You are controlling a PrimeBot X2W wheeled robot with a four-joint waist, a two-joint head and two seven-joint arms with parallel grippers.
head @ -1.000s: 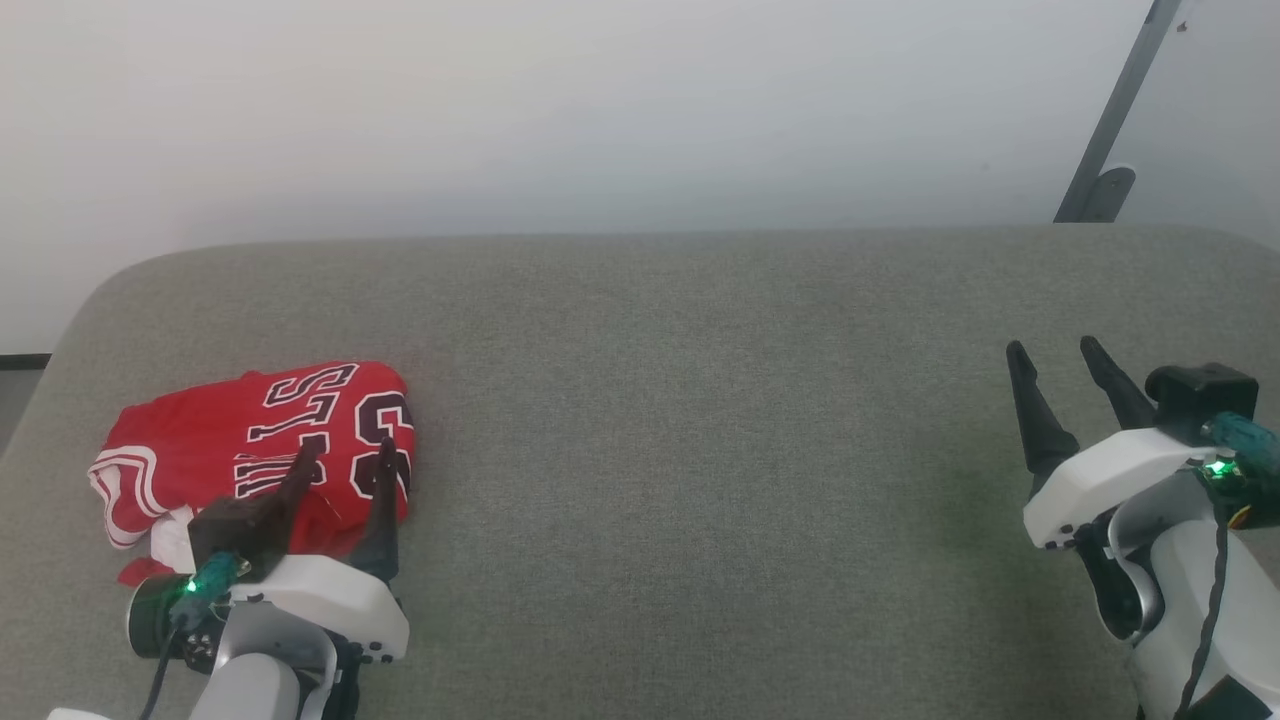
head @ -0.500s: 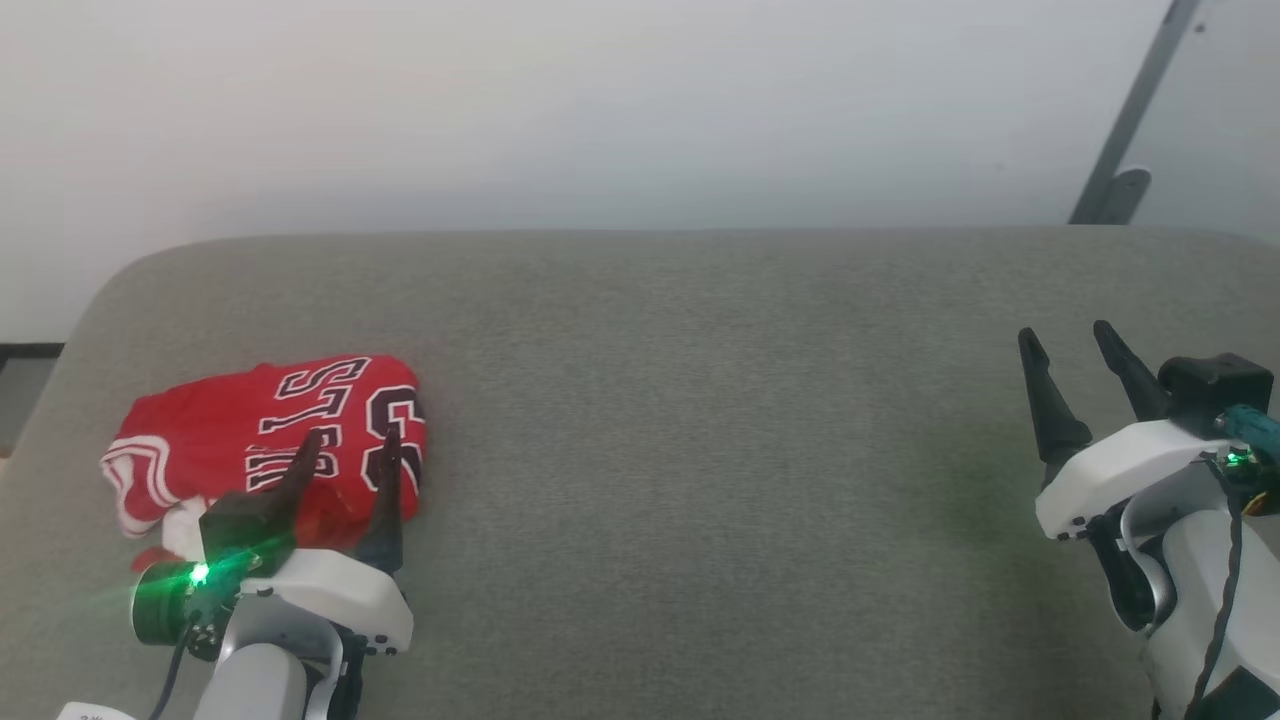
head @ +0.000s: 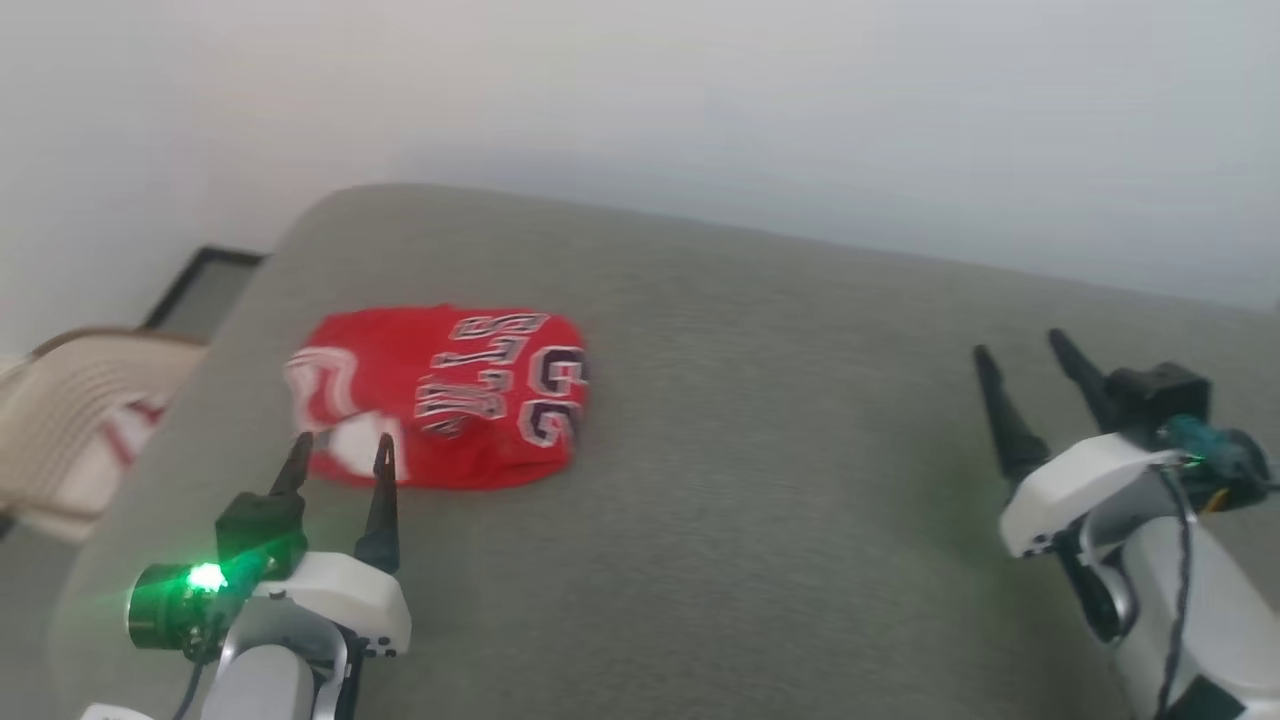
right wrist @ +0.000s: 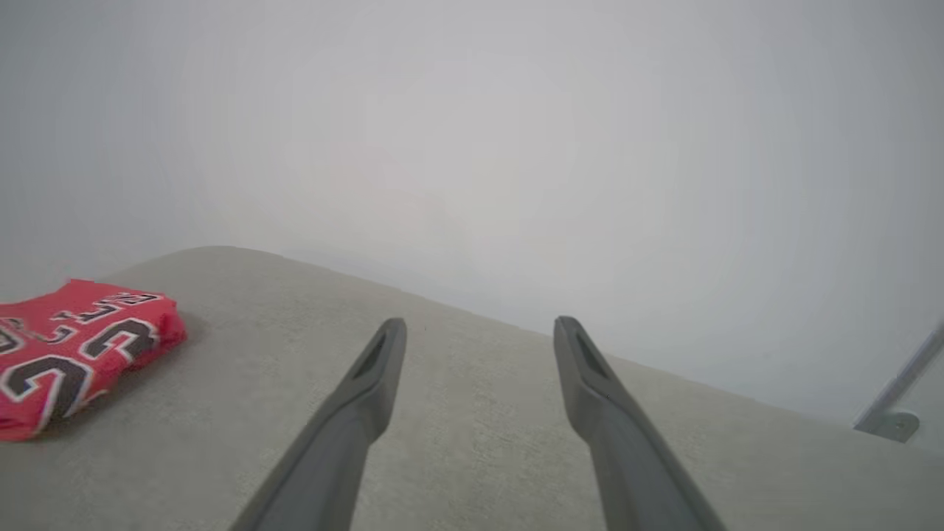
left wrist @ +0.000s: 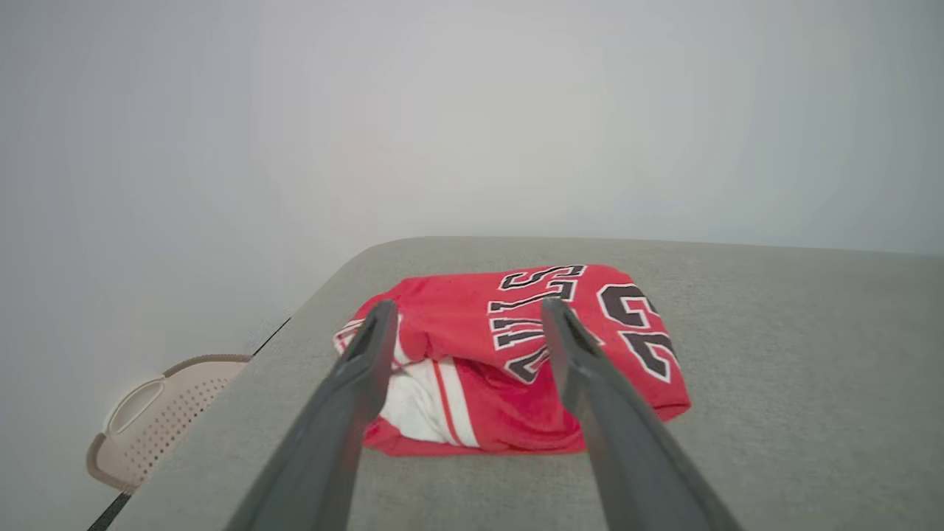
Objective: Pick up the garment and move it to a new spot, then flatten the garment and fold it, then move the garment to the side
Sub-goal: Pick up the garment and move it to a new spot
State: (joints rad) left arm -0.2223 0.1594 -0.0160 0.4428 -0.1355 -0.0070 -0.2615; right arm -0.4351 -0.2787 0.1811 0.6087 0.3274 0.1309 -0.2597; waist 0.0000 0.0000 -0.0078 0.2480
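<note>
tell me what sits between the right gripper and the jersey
Nothing: only bare grey fabric surface runs from the jersey to the open right gripper, as the head view shows.

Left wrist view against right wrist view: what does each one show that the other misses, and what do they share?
Left wrist view alone of the two: the left hand, open, a beige perforated basket, and the white folds of the garment. Right wrist view alone of the two: the right hand, open, and a grey metal bracket. Both: the red garment with its black numerals, the grey padded surface and the pale wall.
</note>
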